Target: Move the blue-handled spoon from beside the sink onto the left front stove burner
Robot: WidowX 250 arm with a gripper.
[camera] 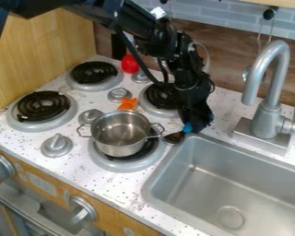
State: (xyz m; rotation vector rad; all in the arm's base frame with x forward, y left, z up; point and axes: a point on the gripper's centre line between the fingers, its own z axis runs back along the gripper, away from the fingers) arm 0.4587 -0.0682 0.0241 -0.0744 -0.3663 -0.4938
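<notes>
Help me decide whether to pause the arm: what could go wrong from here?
The gripper is close to the pot, so a sideways move might knock it off its burner. The spoon-like utensil beside the gripper sits near the sink and could slip in if nudged.

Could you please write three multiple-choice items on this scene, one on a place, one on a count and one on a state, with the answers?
1. Where does the metal pot stand?
A) On a burner beside the sink
B) Inside the sink
C) Behind the faucet

2. How many burners are there?
A) Two
B) Three
C) Four

3. What state is the pot in?
A) Upright with a lid on
B) Upright without a lid
C) Tipped on its side

1: A, as its base sits over that burner's coil.
2: C, with two at the left, one under the pot and one partly behind the arm.
3: B, since its inside shows through the open top.
</notes>
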